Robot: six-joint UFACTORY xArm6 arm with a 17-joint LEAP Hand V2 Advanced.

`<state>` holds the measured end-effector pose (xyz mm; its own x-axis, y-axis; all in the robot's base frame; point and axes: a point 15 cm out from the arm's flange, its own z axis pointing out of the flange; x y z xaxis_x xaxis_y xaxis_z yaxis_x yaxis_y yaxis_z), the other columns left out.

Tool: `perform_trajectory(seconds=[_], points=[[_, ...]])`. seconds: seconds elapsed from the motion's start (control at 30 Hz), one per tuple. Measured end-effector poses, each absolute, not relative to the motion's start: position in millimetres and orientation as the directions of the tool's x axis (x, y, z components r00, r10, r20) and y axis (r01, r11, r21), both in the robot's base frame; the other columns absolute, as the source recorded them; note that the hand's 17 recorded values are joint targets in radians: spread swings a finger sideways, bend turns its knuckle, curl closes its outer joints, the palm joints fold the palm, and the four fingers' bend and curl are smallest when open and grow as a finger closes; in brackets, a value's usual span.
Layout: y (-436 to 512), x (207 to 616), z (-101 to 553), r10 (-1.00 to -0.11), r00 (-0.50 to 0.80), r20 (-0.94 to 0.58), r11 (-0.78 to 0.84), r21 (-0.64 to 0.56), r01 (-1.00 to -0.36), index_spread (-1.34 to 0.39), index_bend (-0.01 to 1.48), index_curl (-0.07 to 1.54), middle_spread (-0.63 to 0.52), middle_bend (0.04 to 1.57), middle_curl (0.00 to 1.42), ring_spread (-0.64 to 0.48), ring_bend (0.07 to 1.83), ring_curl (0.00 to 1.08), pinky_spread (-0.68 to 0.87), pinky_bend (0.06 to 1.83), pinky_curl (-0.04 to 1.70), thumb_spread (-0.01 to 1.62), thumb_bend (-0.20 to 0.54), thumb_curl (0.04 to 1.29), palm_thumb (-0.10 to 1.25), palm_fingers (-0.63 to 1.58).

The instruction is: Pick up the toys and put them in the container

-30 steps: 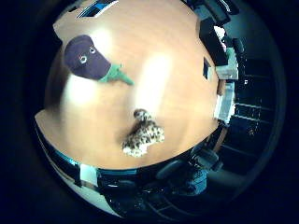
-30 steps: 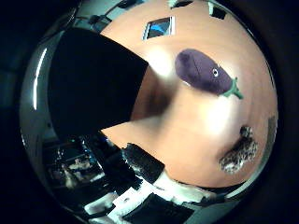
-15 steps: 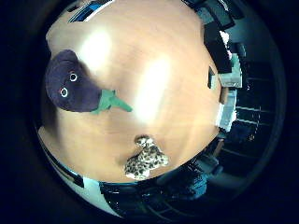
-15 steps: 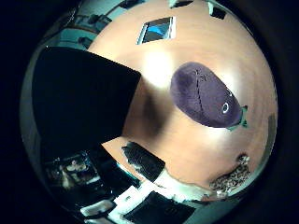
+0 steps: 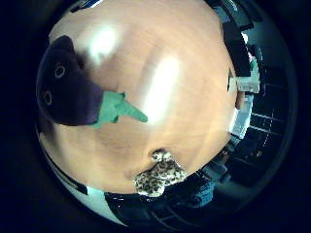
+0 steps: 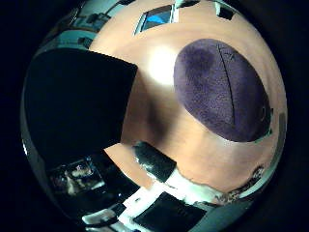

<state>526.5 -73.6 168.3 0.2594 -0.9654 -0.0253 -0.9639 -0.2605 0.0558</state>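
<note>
A purple eggplant plush toy with a green stem lies on the wooden table and fills much of the thumb side view, so it is close under the palm. A small leopard-spotted plush toy lies near the table's edge, a short way beyond the stem. The black container stands on the table beside the eggplant. Black and white parts of my hand show only at the view's edge; nothing is held and the hand is open.
A flat blue and white object lies on the table past the eggplant and the container. Dark chairs and shelving stand beyond the table edge near the leopard toy.
The eggplant toy now looks much larger in both views and the container fills more of the picture: the palm has come down closer to them. The toys themselves have not moved.
</note>
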Motion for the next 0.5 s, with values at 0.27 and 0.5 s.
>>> perform_trajectory(seconds=[0.27,0.5], points=[[-72.2,525.1,158.3,-0.963,0.27,-0.019,-0.271,0.064,-0.96,-0.29,0.18,0.3,-0.07,0.3,0.37,0.04,0.49,0.23,0.43,0.41,0.22,1.14,-0.015,0.26,0.44,0.42],[-72.6,520.3,150.5,-0.961,0.276,-0.022,-0.277,0.083,-0.957,-0.29,0.19,0.32,-0.16,0.46,0.43,-0.12,0.59,0.24,0.29,0.45,0.19,1.13,-0.017,0.28,0.54,0.62]])
